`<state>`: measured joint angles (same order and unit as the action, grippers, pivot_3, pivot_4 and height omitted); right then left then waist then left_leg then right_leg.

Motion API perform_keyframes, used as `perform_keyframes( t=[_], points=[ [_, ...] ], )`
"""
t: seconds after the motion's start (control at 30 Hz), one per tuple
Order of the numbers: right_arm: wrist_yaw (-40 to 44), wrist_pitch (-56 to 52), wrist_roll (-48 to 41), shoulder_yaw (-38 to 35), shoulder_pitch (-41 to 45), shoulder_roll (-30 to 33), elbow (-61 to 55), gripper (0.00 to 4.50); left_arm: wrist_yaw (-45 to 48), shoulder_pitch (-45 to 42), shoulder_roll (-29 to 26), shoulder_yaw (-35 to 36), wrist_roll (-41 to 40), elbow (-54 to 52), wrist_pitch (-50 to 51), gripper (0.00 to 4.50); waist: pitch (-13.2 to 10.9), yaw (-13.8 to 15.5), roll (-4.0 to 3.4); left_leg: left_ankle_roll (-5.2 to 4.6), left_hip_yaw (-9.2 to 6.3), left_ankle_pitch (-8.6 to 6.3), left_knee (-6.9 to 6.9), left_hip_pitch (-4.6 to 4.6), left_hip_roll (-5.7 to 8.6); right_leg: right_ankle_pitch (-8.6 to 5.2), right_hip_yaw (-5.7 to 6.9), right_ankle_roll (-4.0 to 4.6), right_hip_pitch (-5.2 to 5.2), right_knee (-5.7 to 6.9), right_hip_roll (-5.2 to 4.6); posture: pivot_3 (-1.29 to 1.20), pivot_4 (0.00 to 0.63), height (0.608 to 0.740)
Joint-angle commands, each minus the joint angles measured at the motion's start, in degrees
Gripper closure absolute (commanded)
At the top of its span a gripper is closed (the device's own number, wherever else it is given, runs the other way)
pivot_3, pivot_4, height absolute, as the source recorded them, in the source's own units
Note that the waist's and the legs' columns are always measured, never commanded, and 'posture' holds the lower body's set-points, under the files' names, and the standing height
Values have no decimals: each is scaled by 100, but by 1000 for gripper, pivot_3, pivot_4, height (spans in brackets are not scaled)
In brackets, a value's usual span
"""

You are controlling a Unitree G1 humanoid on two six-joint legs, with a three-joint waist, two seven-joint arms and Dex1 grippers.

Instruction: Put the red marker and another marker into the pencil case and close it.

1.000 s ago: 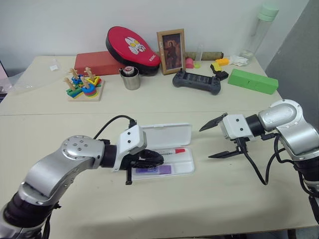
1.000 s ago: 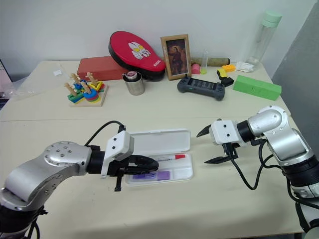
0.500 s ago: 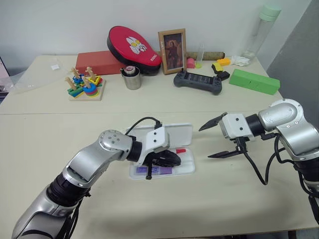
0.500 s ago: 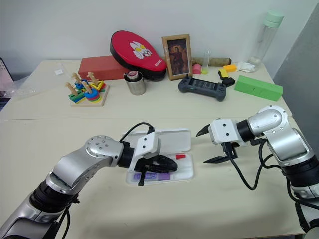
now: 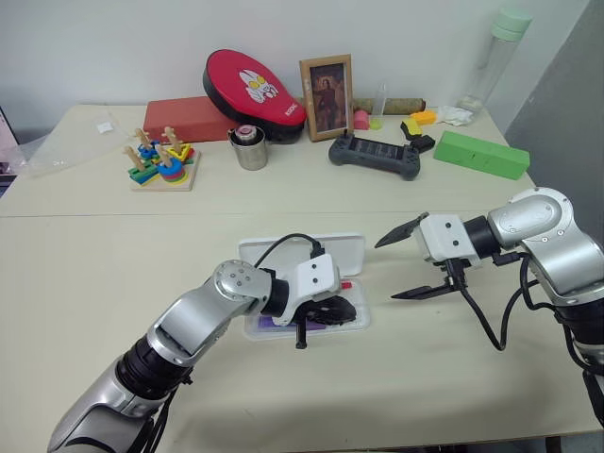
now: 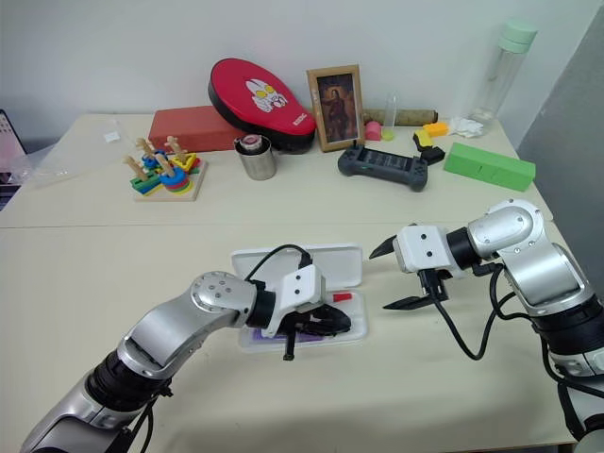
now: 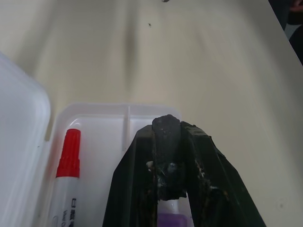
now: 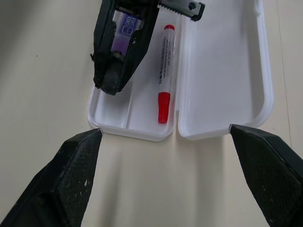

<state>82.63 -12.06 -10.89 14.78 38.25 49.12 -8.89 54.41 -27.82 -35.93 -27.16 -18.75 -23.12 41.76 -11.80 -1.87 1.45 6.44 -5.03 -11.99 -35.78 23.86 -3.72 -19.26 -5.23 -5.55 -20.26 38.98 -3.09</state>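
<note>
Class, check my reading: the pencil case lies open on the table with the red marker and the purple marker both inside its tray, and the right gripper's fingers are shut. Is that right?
Not quite. The pencil case is open, with the red marker and the purple marker in its tray, but the right gripper has its fingers spread wide open, as the left eye view shows.

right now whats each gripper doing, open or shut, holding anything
Left gripper: shut, holding nothing visible, over the tray of the pencil case.
Right gripper: open wide, empty, beside the case.
</note>
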Motion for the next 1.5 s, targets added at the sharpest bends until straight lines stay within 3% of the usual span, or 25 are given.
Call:
perform_keyframes(
  t=[0.03, 0.47, 0.63, 0.87, 1.03, 1.23, 1.4, 1.5],
  points=[
    [-6, -23, -141, -175, 74, 18, -166, 0, -48, -2, 68, -1, 149, -104, -186, 3711, 0, 1, 0, 0, 0, 0, 0, 0, 0, 0, 0, 0, 0, 0, 0, 0, 150, 740],
    [-83, -108, -202, -166, 76, 15, -213, 0, 22, 66, 164, 167, 135, -162, -228, 783, 0, 1, 0, 0, 0, 0, -2, 0, 0, 0, 0, 0, 1, 0, 0, 0, 150, 740],
    [-135, -279, -319, -220, 144, -28, -222, 0, 36, 8, 103, 665, -289, -500, 111, 51, 0, 0, 0, 0, 0, 0, -2, 0, 0, 0, 0, 0, 1, 1, 0, 0, 150, 740],
    [-199, -820, -721, -378, 383, -111, -246, 0, 29, 130, -447, 2105, -1512, -1442, 1009, 51, 0, -7, 0, 0, -1, 0, 0, 0, -1, 0, 1, 0, 0, 1, 0, 0, 150, 740],
    [-242, -1068, -880, -467, 563, -203, -149, 0, -95, 461, -1091, 3623, -2769, -2082, 1783, 51, -1, -7, 0, -1, -2, 0, 1, -1, -1, 0, 2, -1, 1, 0, 0, 0, 150, 740],
    [-427, -1217, -947, -537, 692, -323, 11, 0, -361, 993, -1983, 5617, -3460, -1983, 2319, 51, -3, -12, 2, -1, -3, 0, 1, -2, -2, 0, 3, 0, -1, 3, 0, 0, 150, 740],
    [-956, -1371, -834, -581, 1028, -716, 459, 0, -478, 2053, -2152, 7336, -3855, -2064, 2819, 51, -4, -53, 1, -1, -1, 0, 4, -1, -2, 0, 0, 0, -4, 3, -1, 0, 150, 740],
    [-1118, -1422, -686, -457, 1189, -863, 749, 0, -364, 2752, -2188, 7957, -4023, -2271, 2887, 51, -5, -108, 0, -1, 1, 0, 11, -1, -3, 0, -2, 1, -11, 3, -1, 0, 150, 740]
  ],
)
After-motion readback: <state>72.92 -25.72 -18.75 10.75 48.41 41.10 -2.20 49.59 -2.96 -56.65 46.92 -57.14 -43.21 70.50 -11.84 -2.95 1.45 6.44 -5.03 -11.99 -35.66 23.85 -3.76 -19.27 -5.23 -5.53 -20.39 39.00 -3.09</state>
